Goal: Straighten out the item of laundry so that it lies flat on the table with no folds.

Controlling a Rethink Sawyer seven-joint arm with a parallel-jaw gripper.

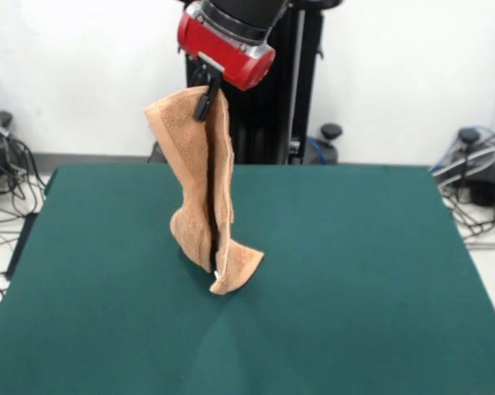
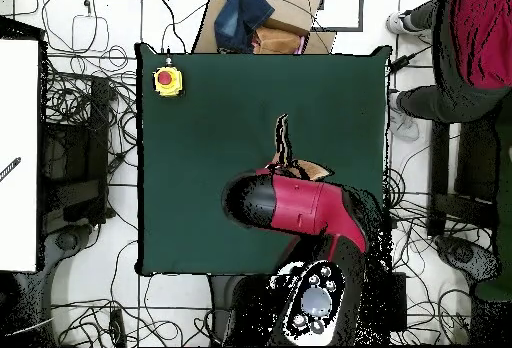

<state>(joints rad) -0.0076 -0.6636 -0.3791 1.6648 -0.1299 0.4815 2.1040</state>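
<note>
Bare green table (image 1: 371, 280) lies under a limp, light towel (image 1: 199, 197); gripper (image 1: 204, 97) pinches its top edge, 1 corner better.

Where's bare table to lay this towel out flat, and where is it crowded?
The claw holds the towel hanging, its lower end touching the green table near the middle. In the front view, bare cloth lies on both sides of the towel and in front of it. The overhead view shows a yellow emergency-stop button at one corner; a seated person borders another edge.

orange-tan towel (image 1: 199, 173), dark green table (image 1: 354, 263)
</note>
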